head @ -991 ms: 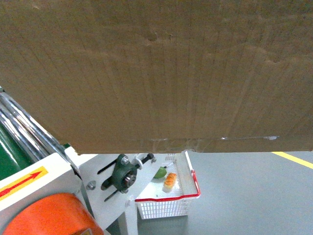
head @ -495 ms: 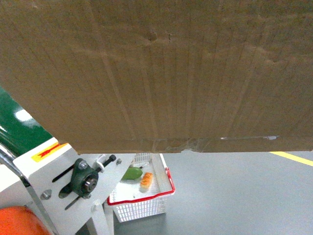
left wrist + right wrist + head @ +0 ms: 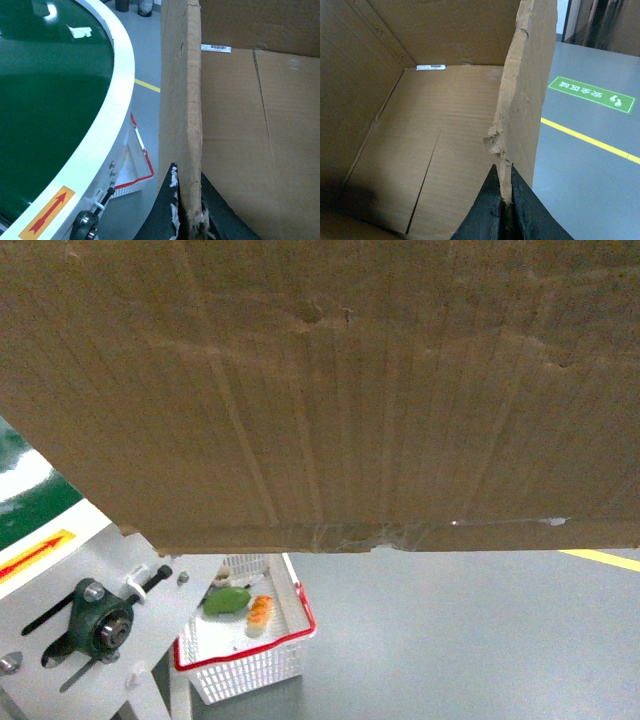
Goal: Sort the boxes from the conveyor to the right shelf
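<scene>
A large brown cardboard box (image 3: 340, 380) fills the upper head view, held up in front of the camera, clear tape along its bottom seam. My left gripper (image 3: 191, 200) is shut on the box's ragged left wall (image 3: 181, 100). My right gripper (image 3: 504, 192) is shut on the torn right wall (image 3: 525, 90). A white label strip (image 3: 430, 66) lies inside the box. The conveyor, a curved dark-green belt (image 3: 45, 100) with a pale rim, lies left of the box; its white housing (image 3: 60, 620) carries a yellow sticker with a red arrow (image 3: 32, 555). The right shelf is out of view.
A white basket with a red rim (image 3: 245, 635) holding green and orange items stands on the grey floor beside the conveyor leg. Yellow floor line (image 3: 590, 140) and a green floor sign (image 3: 592, 92) lie to the right. A bearing block (image 3: 100, 625) juts from the housing.
The conveyor housing and basket have slid leftward in the head view and the orange motor cover has left the frame. The box stays held in front of the camera.
</scene>
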Controlling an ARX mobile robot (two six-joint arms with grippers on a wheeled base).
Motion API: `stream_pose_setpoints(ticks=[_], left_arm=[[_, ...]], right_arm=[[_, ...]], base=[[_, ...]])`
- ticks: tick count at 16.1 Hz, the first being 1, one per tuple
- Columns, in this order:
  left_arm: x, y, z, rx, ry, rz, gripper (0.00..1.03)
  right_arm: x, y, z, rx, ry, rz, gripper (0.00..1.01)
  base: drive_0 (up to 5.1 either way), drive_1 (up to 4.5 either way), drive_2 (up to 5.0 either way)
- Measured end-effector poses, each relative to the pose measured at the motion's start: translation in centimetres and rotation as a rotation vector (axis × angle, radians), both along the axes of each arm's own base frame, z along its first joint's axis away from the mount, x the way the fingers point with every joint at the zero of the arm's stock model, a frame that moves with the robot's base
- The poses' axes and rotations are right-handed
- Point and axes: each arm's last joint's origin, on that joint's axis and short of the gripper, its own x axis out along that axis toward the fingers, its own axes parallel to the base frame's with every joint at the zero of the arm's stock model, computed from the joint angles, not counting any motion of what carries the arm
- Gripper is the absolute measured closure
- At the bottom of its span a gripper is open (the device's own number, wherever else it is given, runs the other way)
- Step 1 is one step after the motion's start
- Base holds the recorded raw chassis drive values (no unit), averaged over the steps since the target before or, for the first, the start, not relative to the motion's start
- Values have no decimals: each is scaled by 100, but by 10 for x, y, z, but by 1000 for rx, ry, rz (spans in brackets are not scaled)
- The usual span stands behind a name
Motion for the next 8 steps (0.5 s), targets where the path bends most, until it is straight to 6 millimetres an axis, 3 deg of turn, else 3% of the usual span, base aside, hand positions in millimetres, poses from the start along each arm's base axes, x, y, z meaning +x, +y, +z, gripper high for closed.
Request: stream_pose_setpoints(ticks=[8], left_arm=[[0, 0, 0, 0, 0, 0, 100]], right_arm=[[0, 0, 0, 0, 0, 0, 99]], base=[[-144, -144, -144]])
